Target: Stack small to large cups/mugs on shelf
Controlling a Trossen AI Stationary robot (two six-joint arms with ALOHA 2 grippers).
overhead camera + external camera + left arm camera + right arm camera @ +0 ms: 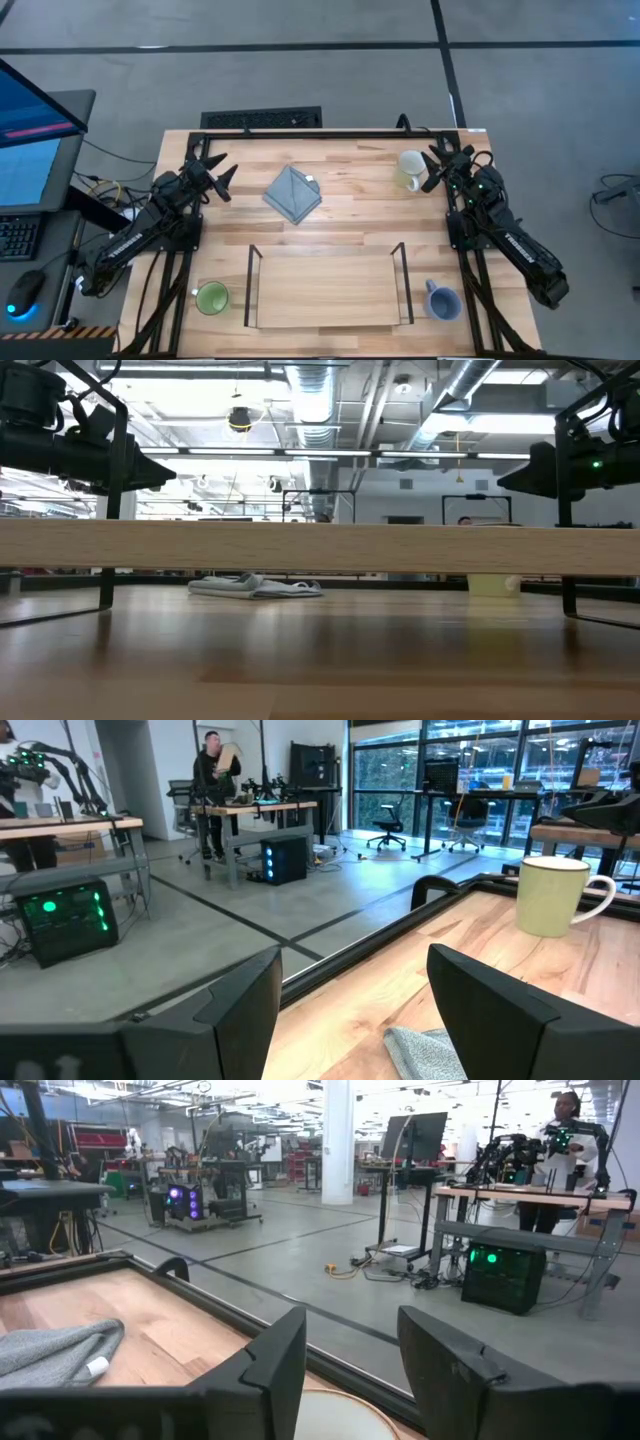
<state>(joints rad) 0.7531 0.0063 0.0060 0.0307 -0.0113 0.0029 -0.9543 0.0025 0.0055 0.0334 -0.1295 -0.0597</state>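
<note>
The shelf (325, 290), a light-wood board on black wire ends, stands at the table's near middle. A green mug (211, 297) sits on the table left of it and a blue-grey mug (441, 300) right of it. The cream-white mug (409, 170) stands upright at the far right. My right gripper (432, 165) hovers level and open right beside it, with the mug's rim (335, 1418) below its fingers. My left gripper (222, 175) hangs open at the far left, holding nothing, and faces the cream mug (550, 898) across the table.
A grey folded cloth (293, 193) lies on the table's far middle, between the two grippers. A black rail (330, 131) runs along the table's far edge. Bare wood lies between the cloth and the shelf. A person (215, 785) stands in the room beyond.
</note>
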